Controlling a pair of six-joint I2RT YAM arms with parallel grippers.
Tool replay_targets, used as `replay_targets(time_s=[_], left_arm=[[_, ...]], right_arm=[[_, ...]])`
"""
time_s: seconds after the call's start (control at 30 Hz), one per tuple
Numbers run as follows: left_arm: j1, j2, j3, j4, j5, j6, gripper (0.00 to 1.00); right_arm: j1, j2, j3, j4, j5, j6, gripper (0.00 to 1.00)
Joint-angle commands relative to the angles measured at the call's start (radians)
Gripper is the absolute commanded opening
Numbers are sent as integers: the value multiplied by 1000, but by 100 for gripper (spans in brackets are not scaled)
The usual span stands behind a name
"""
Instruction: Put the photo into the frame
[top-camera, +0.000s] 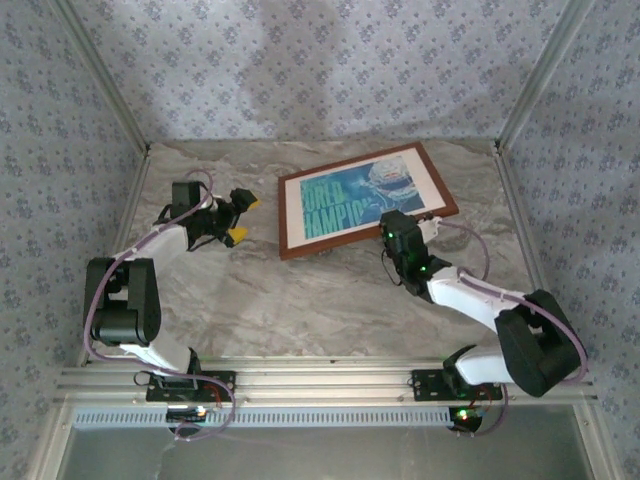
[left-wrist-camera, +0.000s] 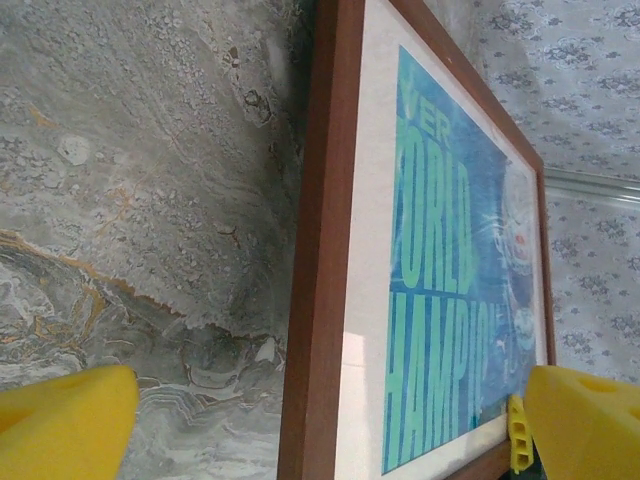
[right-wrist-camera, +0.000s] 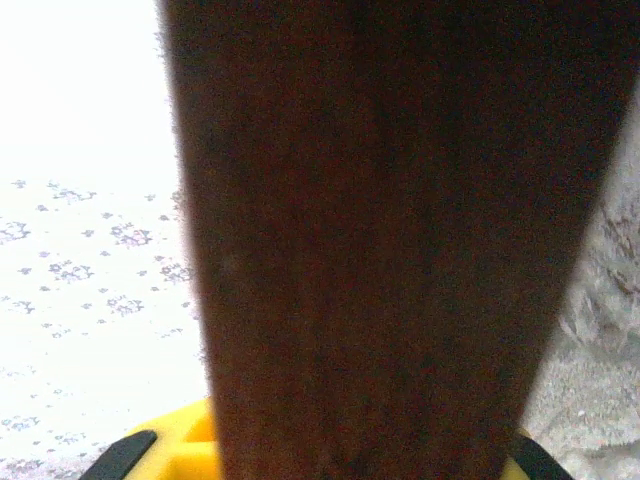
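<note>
My left tool (top-camera: 243, 220) is released, its yellow pads spread wide over the bare grey-veined marbled table (left-wrist-camera: 150, 200), just left of the frame (left-wrist-camera: 315, 250). My right tool (top-camera: 388, 220) is clenched on the frame's near bar, smooth reddish-brown wood running between my yellow fingers (right-wrist-camera: 190, 450). The frame lies toward the table's back. The photo (left-wrist-camera: 450, 300), blue-teal with pale lettering, sits inside it within a cream mat (left-wrist-camera: 365, 300).

Smooth reddish wood frame (left-wrist-camera: 312, 250), matt printed paper photo (left-wrist-camera: 450, 330), rough-looking marbled stone table (left-wrist-camera: 150, 200).
</note>
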Motion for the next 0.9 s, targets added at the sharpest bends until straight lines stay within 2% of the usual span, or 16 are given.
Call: replay_targets(time_s=[0.0,0.17,0.57,0.7,0.87], left_arm=[[-2,7,-11,-15,-6,16,99],[1,5,-19,-24,-11,24,98],[13,0,-47,-25,-11,30,98],[18,0,-52,-23,-12,29,99],[21,3,-58,-21,-11,29,99]], right_arm=[[23,90,-7,-270,-11,-27,2],[79,178,-5,-241,-10,100,2],[133,323,30,-221,-70,231,9],[144,351,27,-242,-102,297,21],[158,379,-1,-228,-111,381,28]])
